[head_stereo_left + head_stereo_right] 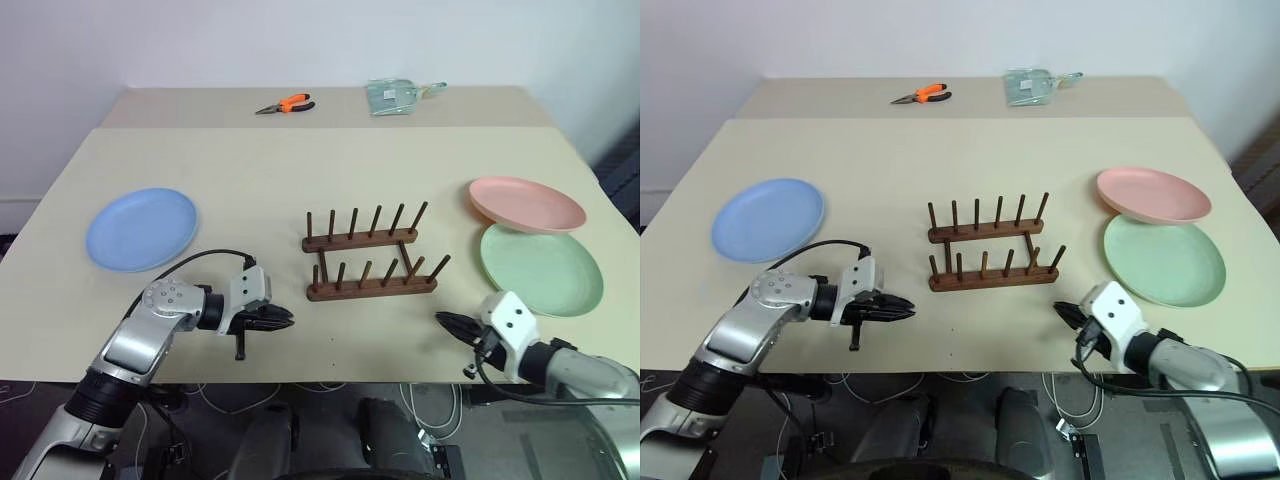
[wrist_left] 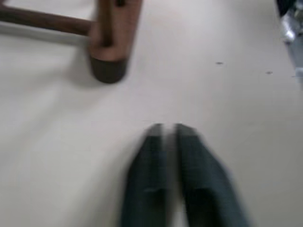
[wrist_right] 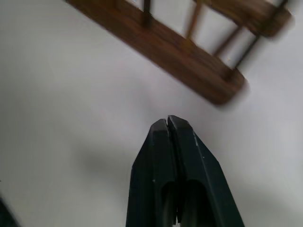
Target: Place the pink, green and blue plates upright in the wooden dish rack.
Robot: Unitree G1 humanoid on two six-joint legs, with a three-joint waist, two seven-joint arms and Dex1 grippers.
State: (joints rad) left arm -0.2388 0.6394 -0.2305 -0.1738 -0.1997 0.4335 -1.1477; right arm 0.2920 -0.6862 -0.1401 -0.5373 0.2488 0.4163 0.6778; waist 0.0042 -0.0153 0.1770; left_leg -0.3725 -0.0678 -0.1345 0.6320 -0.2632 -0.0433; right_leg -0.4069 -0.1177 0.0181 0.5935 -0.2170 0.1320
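Both claws, left claw (image 1: 285, 319) and right claw (image 1: 445, 321), are pinched shut, empty; the blue plate (image 1: 141, 228) should be gripped by its rim before the empty wooden dish rack (image 1: 370, 255)

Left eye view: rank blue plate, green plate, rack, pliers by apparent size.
1. Green plate and blue plate: look about alike, and the pink plate overlaps the green one's far edge, so no ranking between them.
2. Rack.
3. Pliers: smallest, though farthest from the camera.
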